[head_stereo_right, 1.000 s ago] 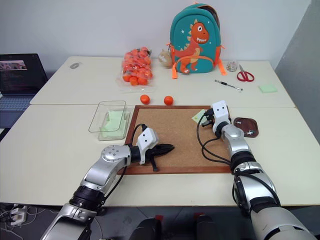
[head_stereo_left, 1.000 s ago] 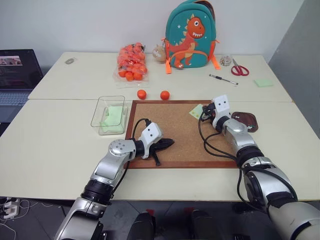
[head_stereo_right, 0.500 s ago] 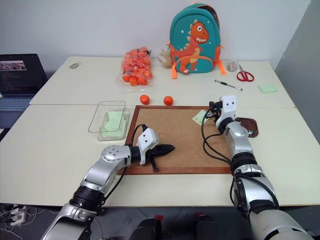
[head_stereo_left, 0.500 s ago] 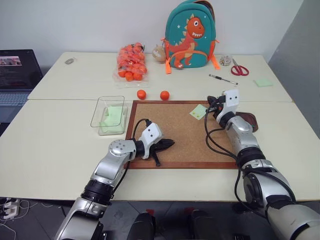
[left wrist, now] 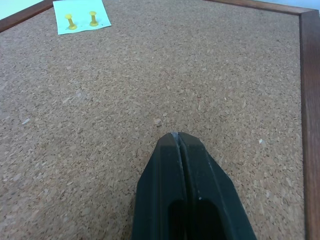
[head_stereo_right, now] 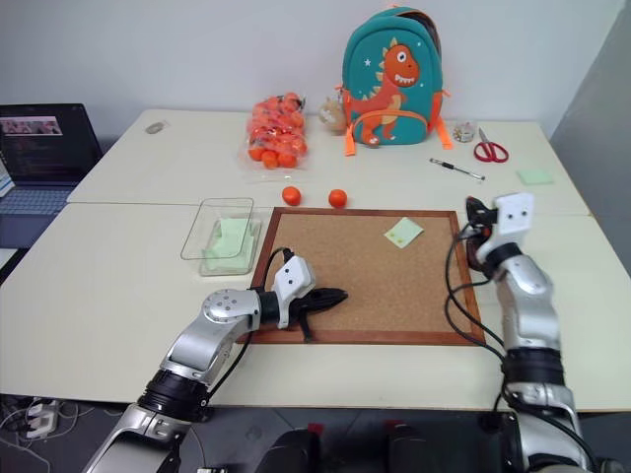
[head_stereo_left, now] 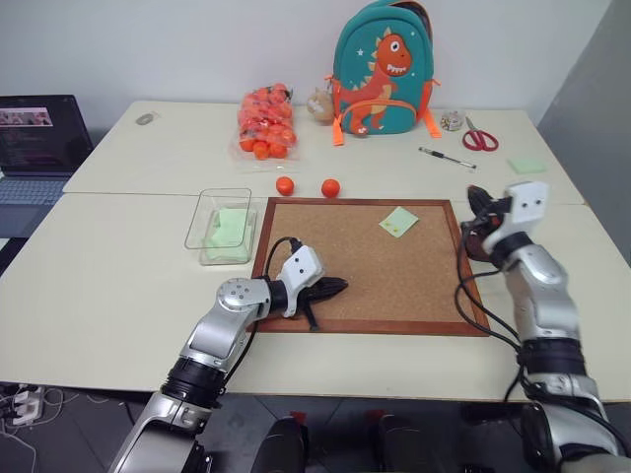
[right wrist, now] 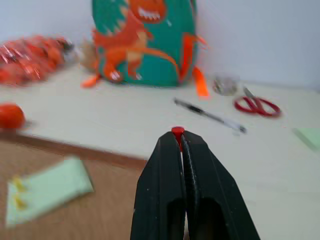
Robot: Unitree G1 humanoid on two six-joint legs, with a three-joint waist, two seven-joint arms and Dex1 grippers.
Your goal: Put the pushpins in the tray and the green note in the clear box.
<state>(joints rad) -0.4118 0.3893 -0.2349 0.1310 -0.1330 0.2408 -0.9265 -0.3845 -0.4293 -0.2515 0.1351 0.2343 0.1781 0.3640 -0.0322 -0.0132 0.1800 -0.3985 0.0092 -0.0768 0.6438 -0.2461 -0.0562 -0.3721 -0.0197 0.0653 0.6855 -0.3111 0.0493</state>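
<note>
Pushpin [right wrist: 177, 132] between right end effector [right wrist: 181, 145] tips

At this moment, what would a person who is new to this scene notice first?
Probably the teal dinosaur backpack at the table's far edge, with the bag of orange balls on its left. Next, the corkboard in the middle, with a green note held by two yellow pushpins near its far right corner. The right gripper pinches a red pushpin above the board's right edge.

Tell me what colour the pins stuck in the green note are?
Yellow: two pushpins stand in the green note, clearest in the left wrist view.
</note>
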